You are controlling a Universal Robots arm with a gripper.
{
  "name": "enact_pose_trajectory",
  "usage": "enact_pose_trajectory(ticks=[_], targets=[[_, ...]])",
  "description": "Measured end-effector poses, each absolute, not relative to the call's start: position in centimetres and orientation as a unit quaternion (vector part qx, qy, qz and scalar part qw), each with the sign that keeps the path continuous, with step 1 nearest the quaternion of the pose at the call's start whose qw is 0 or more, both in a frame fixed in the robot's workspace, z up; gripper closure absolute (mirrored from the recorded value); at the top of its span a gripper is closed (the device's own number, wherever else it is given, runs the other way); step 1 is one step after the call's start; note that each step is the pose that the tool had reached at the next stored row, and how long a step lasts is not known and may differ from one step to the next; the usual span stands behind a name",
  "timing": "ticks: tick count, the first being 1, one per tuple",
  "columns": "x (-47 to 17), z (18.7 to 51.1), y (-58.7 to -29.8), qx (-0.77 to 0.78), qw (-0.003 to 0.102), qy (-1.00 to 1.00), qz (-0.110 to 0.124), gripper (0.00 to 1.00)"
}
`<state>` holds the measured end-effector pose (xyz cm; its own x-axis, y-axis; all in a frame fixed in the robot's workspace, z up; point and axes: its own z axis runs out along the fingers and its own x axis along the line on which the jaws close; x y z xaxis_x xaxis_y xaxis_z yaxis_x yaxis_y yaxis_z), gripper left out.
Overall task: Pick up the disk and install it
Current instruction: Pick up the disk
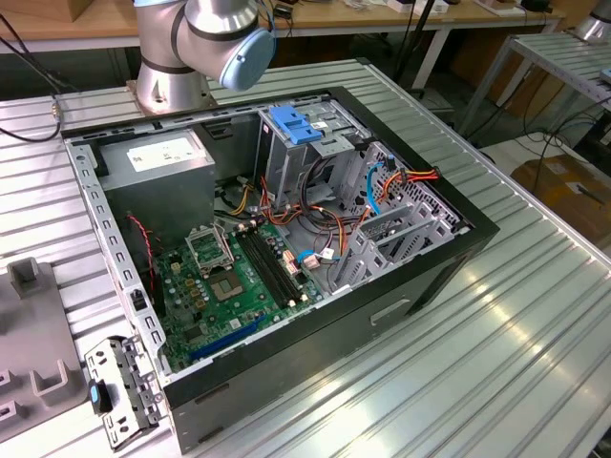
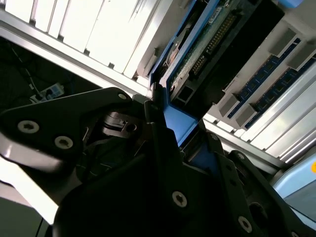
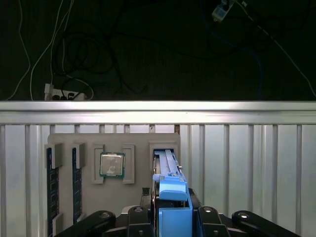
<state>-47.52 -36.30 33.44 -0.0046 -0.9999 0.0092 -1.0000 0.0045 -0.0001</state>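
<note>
The disk (image 3: 165, 165) stands on edge in a slot of the grey tray (image 3: 139, 140) on the counter (image 3: 247, 163), the tool (image 3: 171, 213) astride its blue rail; I cannot tell if it grips. Lift straight, square to the slot

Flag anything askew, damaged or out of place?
No visible damage. A metal bracket lies loose beside the open computer case, and loose cables cross the case interior. The disk stands straight in the grey tray.
</note>
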Motion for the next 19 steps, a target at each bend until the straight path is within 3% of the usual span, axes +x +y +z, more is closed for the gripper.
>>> enact_pose_trajectory(ticks=[19], targets=[[-47.5, 35.2, -36.3, 0.705, 0.003, -0.709, 0.003, 0.63]])
